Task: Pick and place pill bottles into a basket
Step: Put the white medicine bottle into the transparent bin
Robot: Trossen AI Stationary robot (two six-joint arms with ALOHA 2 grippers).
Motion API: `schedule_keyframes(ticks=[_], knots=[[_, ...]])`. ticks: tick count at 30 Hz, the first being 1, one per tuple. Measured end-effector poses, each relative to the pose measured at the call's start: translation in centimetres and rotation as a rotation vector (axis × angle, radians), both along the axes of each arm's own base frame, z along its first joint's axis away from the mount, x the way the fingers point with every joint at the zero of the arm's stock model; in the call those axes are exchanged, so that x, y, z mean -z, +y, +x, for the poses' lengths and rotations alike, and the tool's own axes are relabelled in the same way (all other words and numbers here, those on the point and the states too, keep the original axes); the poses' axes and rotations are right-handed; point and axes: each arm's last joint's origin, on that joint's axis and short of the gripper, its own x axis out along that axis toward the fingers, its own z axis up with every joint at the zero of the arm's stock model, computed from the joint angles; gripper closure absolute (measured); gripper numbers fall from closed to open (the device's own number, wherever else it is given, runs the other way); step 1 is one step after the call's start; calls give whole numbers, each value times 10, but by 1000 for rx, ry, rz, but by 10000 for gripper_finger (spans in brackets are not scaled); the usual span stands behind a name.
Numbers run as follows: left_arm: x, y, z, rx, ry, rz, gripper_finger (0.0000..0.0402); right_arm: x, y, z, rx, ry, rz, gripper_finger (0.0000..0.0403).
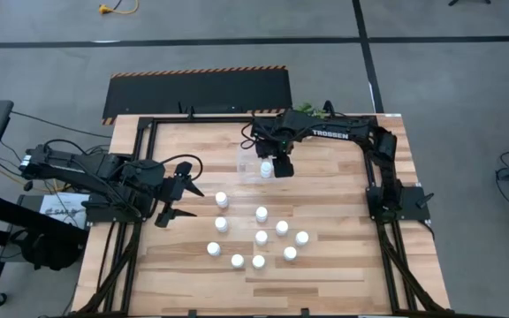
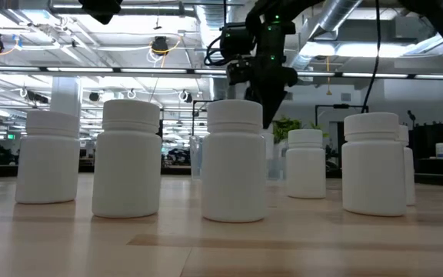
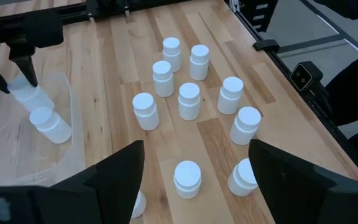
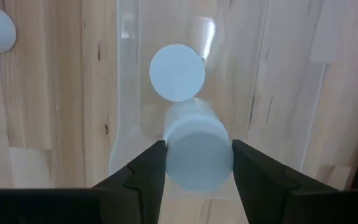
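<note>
The clear basket sits on the far middle of the wooden table. One white pill bottle stands inside it. My right gripper hangs over the basket, pointing straight down, shut on a second pill bottle. Through the basket wall, the left wrist view shows this bottle low inside the basket. Several more pill bottles stand upright in a cluster on the table's near middle. My left gripper waits wide open above the table's left side, short of the cluster. My right gripper pinches the bottle by its two opposite sides, just below its top end, between the two fingers. The fingers come from above, pointing down. The bottle stands upright between them inside the basket; whether its base rests on the basket floor, I cannot tell.
A small green plant stands at the table's far edge behind the right arm. Black frame rails border the table. A black mat with a striped edge lies beyond the far edge. Bare wood shows at the near right.
</note>
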Motion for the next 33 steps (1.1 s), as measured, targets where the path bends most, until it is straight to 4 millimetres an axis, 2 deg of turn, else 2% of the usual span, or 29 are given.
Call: schedule_keyframes(ticks=[22, 29, 33], knots=[[0, 0, 0, 0, 0, 0, 123, 0, -18, -5, 40, -14, -5, 245], [0, 0, 0, 1, 0, 0, 123, 13, -19, -9, 41, 17, 4, 243], [0, 0, 0, 1, 0, 0, 123, 13, -20, -7, 40, -3, -3, 245]])
